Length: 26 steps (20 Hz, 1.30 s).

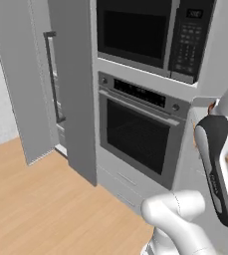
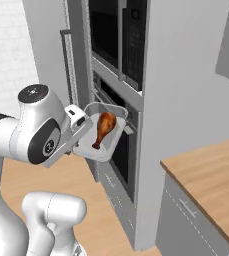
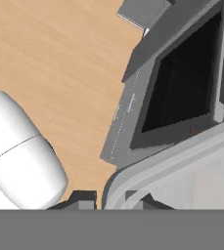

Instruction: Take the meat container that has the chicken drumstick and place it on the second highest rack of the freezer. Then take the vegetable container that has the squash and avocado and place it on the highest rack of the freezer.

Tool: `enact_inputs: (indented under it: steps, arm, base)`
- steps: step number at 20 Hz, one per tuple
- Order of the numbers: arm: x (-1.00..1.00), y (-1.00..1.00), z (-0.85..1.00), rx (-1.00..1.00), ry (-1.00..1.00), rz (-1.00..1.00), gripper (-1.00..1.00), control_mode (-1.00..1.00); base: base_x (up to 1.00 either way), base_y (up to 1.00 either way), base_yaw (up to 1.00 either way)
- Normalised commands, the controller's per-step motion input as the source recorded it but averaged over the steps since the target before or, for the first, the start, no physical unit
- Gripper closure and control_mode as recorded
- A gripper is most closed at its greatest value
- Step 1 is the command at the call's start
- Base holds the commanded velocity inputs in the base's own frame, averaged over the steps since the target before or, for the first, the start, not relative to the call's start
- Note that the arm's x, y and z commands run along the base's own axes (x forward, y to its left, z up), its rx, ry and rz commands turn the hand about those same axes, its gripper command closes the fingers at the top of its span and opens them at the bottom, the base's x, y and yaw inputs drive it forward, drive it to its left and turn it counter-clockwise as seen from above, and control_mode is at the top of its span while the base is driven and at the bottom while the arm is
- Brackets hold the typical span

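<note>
Left base view: the freezer stands at left, a tall grey unit with its door swung open and a long dark bar handle on it; light-grey shelf edges show faintly in the narrow gap behind the handle, too thin a strip to tell one rack from another. Right of the freezer sits a built-in oven with a microwave above it. The white arm rises at lower right, and a small orange-brown speck beside its upper joint may be the drumstick, hard to say. Wood floor runs across the foreground. Right base view: the gripper holds the meat container, a pale grey tray, by its near rim, held in the air in front of the oven front and well above the floor. The chicken drumstick lies inside the tray, thick end up, bone end toward the lower left. A wooden counter lies at right. Hand view: the fingertips rise at the bottom, pressed close on the tray's rounded grey rim, one on each side of it. Beyond the tray the dark oven window and the wood floor show.
</note>
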Motion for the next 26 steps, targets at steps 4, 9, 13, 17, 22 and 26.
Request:
enact_inputs:
  steps: [4,9,13,17,22,26]
  arm:
    - [0.0,0.0,0.0,0.0,0.0,0.0,1.0,1.0]
    - [0.0,0.0,0.0,0.0,0.0,0.0,1.0,1.0]
    - [0.0,0.0,0.0,0.0,0.0,0.0,1.0,1.0]
    - [0.0,0.0,0.0,0.0,0.0,0.0,1.0,1.0]
    - [0.0,0.0,0.0,0.0,0.0,0.0,1.0,1.0]
    - [0.0,0.0,0.0,0.0,0.0,0.0,1.0,1.0]
  base:
    - [0.46,0.78,0.36]
    - [0.56,0.7,0.33]
    - [0.76,0.52,0.27]
    - [0.77,0.26,0.18]
    - [0.69,0.0,0.09]
    - [0.69,0.0,0.06]
